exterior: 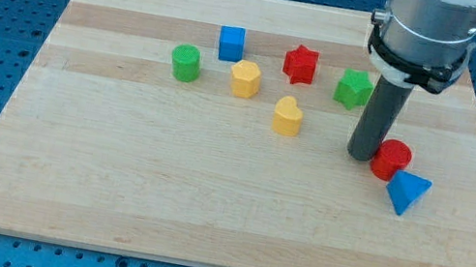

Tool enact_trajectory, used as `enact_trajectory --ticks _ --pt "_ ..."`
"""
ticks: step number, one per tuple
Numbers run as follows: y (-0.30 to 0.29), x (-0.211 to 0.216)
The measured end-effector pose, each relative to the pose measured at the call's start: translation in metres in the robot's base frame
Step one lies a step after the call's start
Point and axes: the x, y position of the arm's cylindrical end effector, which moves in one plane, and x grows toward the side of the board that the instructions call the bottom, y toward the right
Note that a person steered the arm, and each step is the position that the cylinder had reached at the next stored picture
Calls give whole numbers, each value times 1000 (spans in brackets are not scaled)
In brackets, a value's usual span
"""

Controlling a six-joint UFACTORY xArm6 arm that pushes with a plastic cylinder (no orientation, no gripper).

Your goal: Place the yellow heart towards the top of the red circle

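Observation:
The yellow heart (287, 116) lies near the board's middle. The red circle (392, 159) lies at the view's right, well to the right of the heart. My tip (361, 155) rests on the board just left of the red circle, touching or nearly touching it, and to the right of the heart.
A blue triangle (406, 192) lies just below-right of the red circle. A green star (354, 88), a red star (300, 63), a yellow hexagon (245, 79), a blue cube (231, 43) and a green cylinder (186, 62) lie across the upper board (115, 161).

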Motion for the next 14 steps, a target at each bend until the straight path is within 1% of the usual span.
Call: enact_trajectory --ticks 3,4,5,6,7,9,10,11,13,14 --pt "20 0" --pt "3 -2" --pt "-34 3" --pt "-73 16" --pt "-105 15" --pt "-112 -28" --pt "-125 -36" --pt "-126 -43" --pt "-81 -68" --pt "-58 -68"
